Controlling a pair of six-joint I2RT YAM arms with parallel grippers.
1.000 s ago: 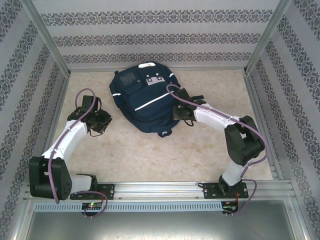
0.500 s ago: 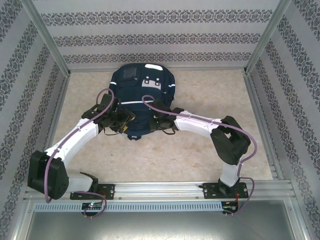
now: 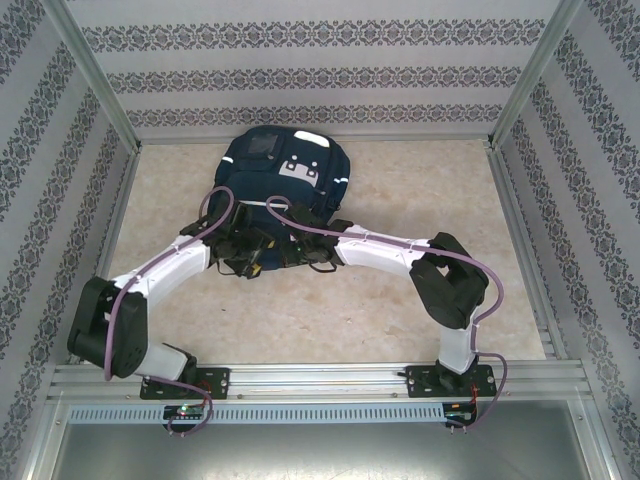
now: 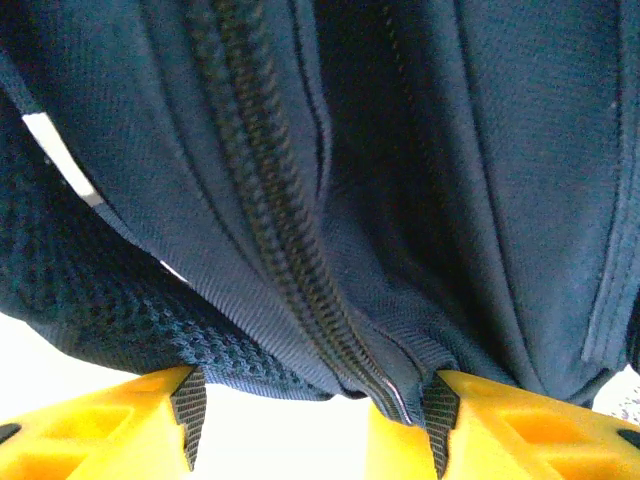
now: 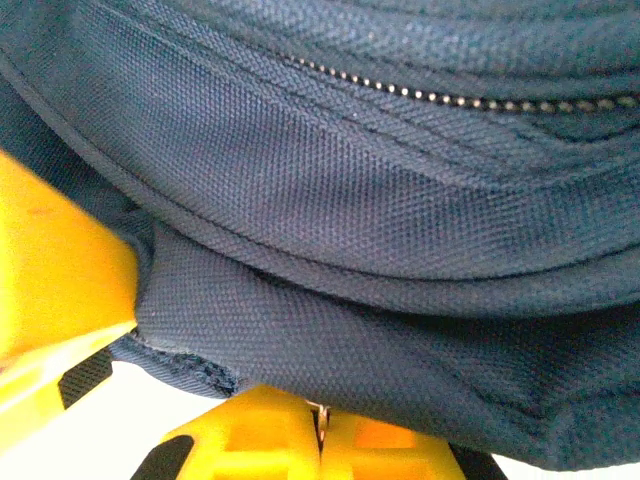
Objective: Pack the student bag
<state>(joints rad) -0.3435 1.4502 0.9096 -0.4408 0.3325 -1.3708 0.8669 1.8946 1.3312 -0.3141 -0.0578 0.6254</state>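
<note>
Centrally, against the back edge of the table (image 3: 420,300), the student bag (image 3: 285,165) lies with its long axis running from the back wall toward the arms. Both grippers meet it at its near end. The left gripper (image 3: 247,255) sits on the left of that end with its jaws parted, and nothing is pinched between them. In its wrist view the bag's main zip (image 4: 270,220) runs straight away from the tool and ends just at its right finger (image 4: 440,410). The right gripper (image 3: 305,248), just beside it on the right, is pressed closed at the bag's lower hem, apparently nipping the fabric or a small tab; which one cannot be told. By this reading the left arm is the better lined up on the zip, which lies directly ahead of its open jaws.
</note>
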